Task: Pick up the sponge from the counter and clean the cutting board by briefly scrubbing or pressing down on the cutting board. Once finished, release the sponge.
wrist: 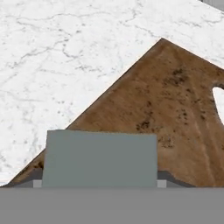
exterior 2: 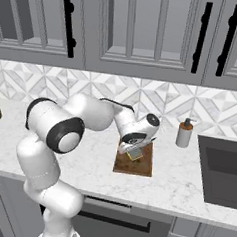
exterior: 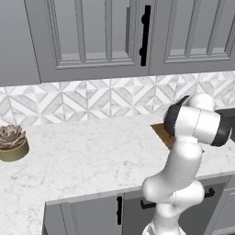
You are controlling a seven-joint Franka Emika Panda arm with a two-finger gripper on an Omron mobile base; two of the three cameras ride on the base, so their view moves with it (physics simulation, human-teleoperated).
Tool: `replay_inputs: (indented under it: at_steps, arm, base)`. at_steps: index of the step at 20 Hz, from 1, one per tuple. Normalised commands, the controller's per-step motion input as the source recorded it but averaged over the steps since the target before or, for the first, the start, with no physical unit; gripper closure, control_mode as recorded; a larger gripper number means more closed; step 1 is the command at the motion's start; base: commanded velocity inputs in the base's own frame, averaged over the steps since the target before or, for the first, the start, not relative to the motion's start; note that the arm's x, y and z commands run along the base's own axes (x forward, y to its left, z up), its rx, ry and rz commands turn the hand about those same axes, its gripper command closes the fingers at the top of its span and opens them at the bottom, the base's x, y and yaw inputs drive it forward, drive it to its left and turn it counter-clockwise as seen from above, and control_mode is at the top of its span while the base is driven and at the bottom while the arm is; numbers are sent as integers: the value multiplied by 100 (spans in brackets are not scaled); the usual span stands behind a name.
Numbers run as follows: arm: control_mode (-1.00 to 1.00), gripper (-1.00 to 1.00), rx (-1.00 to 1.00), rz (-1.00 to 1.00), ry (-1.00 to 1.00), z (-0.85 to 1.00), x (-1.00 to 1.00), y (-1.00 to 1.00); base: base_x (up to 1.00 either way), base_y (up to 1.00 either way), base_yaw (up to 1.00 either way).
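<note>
The sponge is seen pinched in the gripper low over the cutting board on the counter, and a slip toward the board's near edge is judged possible if pressure is applied off-centre.

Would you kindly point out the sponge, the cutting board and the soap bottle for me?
sponge (wrist: 99,158): hand view, middle of its grey-green top.
cutting board (exterior 2: 140,164): right base view, bare wood near its front edge.
soap bottle (exterior 2: 184,135): right base view, middle of its body.
</note>
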Motion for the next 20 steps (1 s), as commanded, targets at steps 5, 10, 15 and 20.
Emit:
replay_inputs:
  at_steps: [5, 10, 15, 20]
  arm:
    - [-100, 100, -14, 0, -9, 44, -40, 100]
    - [-100, 100, -20, 7, 0, 56, -3, 100]
    - [-100, -100, -12, 2, 2, 4, 7, 84]
    - [-100, -100, 2, 9, 11, -2, 13, 32]
  base:
    - [0, 0, 0]
    - [0, 0, 0]
    - [0, 0, 0]
    - [0, 0, 0]
